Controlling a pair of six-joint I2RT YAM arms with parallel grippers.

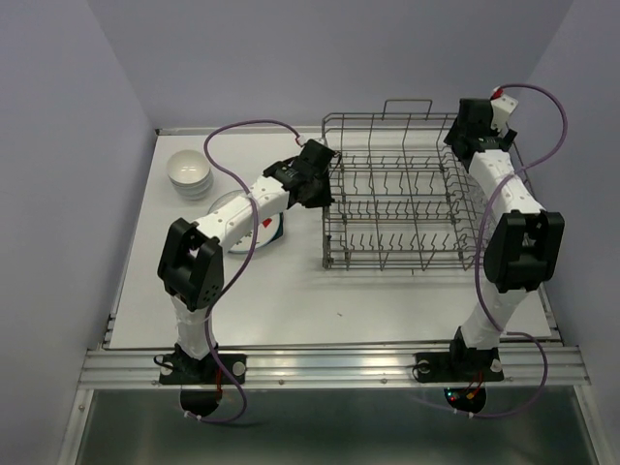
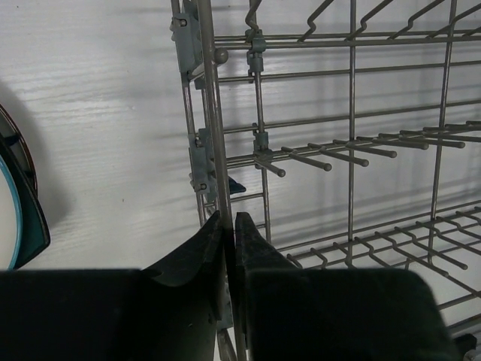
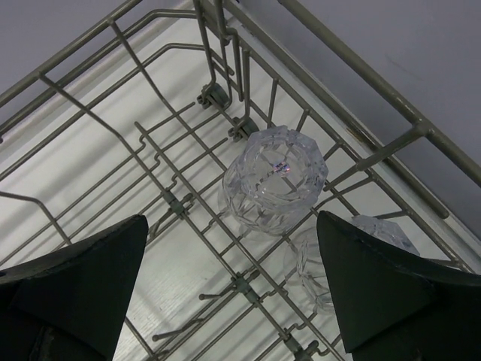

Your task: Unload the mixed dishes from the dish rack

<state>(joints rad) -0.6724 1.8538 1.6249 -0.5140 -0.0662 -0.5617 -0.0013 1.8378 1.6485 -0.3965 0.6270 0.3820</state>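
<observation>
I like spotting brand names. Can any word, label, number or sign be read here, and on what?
None: no lettering can be read on the dish rack, glass tumbler, white bowls, left arm or right arm.

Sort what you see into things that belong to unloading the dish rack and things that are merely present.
Belongs to the job: dish rack; glass tumblers inside it; stacked white bowls; teal plate; left end effector, pinching a rack wire; right end effector, open.
Merely present: table; purple cables.
</observation>
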